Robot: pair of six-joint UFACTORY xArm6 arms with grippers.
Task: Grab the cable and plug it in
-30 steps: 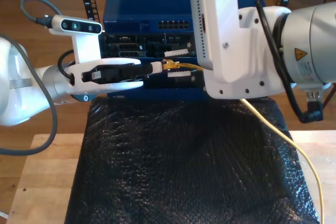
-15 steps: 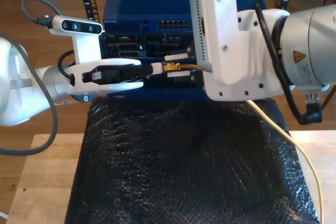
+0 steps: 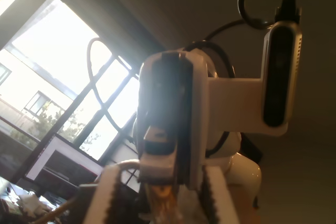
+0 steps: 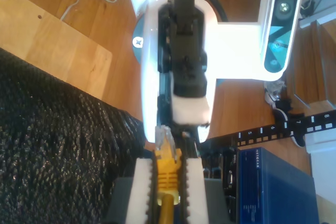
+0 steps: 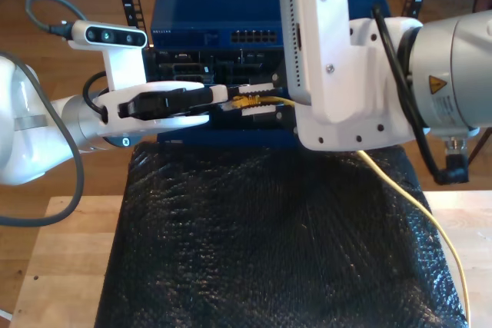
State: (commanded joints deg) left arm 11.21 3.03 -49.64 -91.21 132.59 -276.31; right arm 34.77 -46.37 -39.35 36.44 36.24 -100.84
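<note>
In the exterior view, the pale wooden bench [image 5: 69, 266] shows bare at the left edge. A black bubbled mat [image 5: 269, 251] covers its middle, with open room above the mat in front of both arms.

My first claw [image 5: 221, 96] reaches in level from the exterior view's left. Its tip is just short of the cable's plug, in front of the dark face of the blue rack unit [image 5: 223, 5]. In the first wrist view two ribbed pads stand apart with a blurred amber shape between them. This claw is open and not gripping anything.

The cable [image 4: 167, 170] is held at its plug end in the space between the two claws, close before the rack face. My second claw [image 5: 258, 95], coming from the exterior view's right, is clamped on the yellow boot with one white ribbed pad on each side.

The clear plug tip sticks out past the pads and points toward the exterior view's left, at my first claw. The plug's long axis lies about level, along the rack's front. Behind my second claw the cable passes under the arm, then slants down across the mat's right edge toward the exterior view's lower right corner.
</note>
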